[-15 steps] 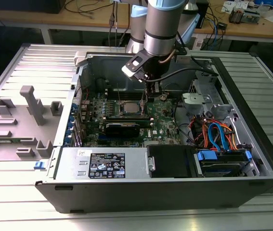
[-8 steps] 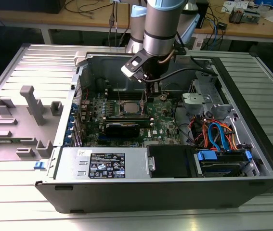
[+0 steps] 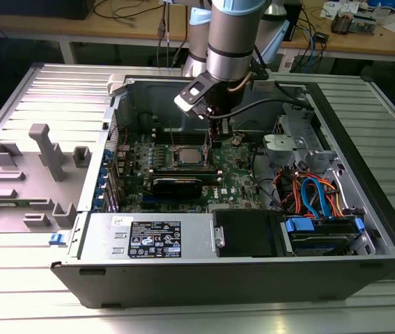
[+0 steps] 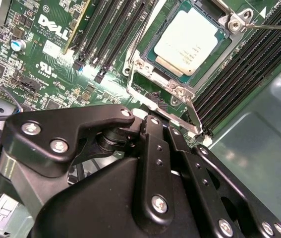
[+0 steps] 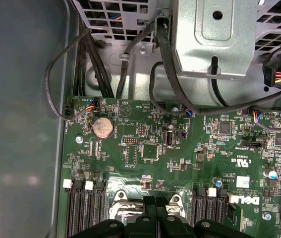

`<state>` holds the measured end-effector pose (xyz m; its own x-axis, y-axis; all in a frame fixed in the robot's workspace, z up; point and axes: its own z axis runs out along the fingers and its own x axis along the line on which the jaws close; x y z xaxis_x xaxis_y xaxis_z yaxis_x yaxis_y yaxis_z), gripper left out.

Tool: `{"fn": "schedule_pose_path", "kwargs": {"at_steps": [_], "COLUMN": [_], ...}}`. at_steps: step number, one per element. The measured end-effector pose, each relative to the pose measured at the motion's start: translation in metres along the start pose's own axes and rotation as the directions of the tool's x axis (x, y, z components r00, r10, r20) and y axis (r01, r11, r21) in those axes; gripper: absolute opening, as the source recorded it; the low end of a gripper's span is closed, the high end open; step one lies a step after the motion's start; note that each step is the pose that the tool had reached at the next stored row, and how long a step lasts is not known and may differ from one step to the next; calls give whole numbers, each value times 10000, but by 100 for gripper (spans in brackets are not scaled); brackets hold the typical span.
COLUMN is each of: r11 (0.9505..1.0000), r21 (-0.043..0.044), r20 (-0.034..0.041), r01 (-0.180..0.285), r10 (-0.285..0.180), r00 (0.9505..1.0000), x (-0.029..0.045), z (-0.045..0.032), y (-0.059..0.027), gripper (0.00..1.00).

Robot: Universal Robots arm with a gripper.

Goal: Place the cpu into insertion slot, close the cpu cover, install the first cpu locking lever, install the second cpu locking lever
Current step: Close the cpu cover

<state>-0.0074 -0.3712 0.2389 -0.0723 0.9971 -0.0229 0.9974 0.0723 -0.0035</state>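
The cpu [image 4: 186,42], a dull silver square, lies seated in the black-rimmed insertion slot [image 4: 149,45] on the green motherboard; in the exterior view the cpu [image 3: 185,154] sits mid-board. The shiny cpu cover [image 4: 176,90] stands open, tilted up at the socket's side. One silver locking lever [image 4: 194,114] slants from the socket's corner toward my fingers. A second thin lever [image 4: 274,26] runs off past the far corner. My gripper [image 4: 160,124] hovers just beside the socket, shut with nothing between its fingers. The gripper [image 3: 207,142] stands at the socket's right in the exterior view, and the gripper [image 5: 156,201] is also in the first wrist view.
Long black memory slots [image 4: 105,34] flank the socket on both sides. A black card [image 3: 176,184] lies in front of it. Drive cage [image 3: 295,139], coloured cables [image 3: 315,195] and power supply [image 3: 152,240] fill the case. A grey fixture [image 3: 47,156] stands outside at the exterior view's left.
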Motion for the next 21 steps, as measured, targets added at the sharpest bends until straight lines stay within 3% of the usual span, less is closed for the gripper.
{"fn": "schedule_pose_path", "kwargs": {"at_steps": [4,6,17,21], "r11": [10000,10000,10000,10000], "r21": [8,69,91,89], "r20": [0,-5,-6,-12], "r01": [1,2,2,2], "r10": [-1,-2,-2,-2], "r00": [10000,10000,10000,10000], "x": [1,2,4,8], "z": [2,19,25,29], "y": [-8,-21,-42,-94], "gripper": [11,11,11,11]}}
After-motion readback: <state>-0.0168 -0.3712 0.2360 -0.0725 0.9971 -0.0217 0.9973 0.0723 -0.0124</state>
